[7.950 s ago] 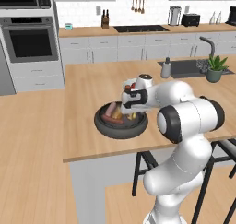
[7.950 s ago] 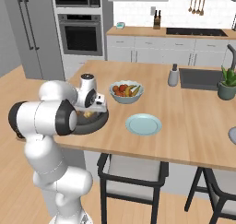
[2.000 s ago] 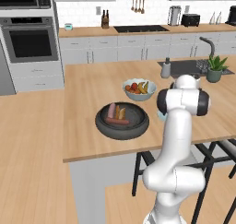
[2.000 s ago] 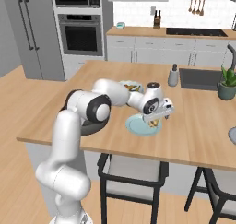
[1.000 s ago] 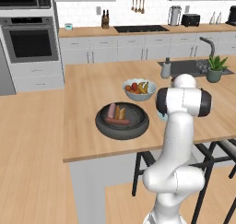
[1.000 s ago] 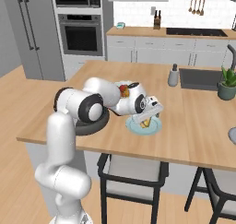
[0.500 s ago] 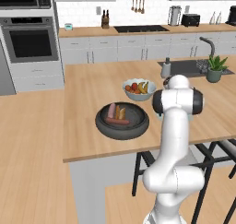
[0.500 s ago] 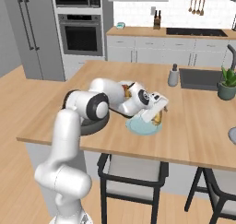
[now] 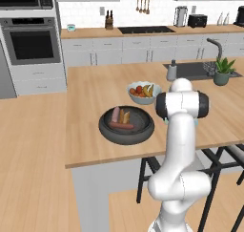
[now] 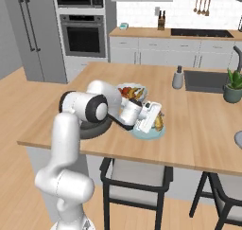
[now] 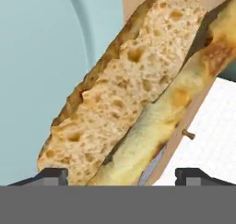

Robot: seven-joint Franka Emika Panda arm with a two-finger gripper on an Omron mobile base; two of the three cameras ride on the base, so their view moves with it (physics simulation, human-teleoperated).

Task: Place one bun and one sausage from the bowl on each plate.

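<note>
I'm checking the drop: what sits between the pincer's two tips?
In the hand view, the bun lies between the pincer tips, which stand wide apart, over the pale blue plate.

The bun [image 11: 124,94] shows a rough, porous crumb full of small holes, pale tan and matt, with a smoother golden crust along one side, and it lies on a plate [image 11: 37,71] that is smooth, pale blue-teal and faintly satin. The tabletop [image 9: 90,88] looks like light wood with a fine grain and a soft sheen, while the bowl [image 9: 127,126] is dark grey-black and matt, and the sausages [image 9: 122,126] in it look smooth.
</note>
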